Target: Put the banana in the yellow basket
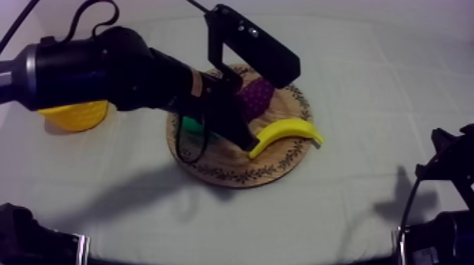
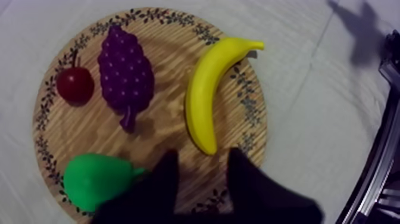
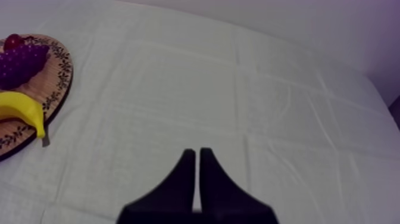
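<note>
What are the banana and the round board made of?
The banana looks like smooth, slightly shiny plastic: even yellow, no marks. The round board looks like matt wood: grain lines run across it, with a leafy pattern round the rim. Guesses from looks only.

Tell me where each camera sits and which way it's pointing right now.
Top view: overhead, slanting down on board, banana and basket; left arm over the board, right arm low at its side.
Left wrist view: on the left arm, facing down at the board; open left gripper near the banana's end.
Right wrist view: on the right arm, facing across the cloth; shut right gripper.
Shared: all three show board and banana.
</note>
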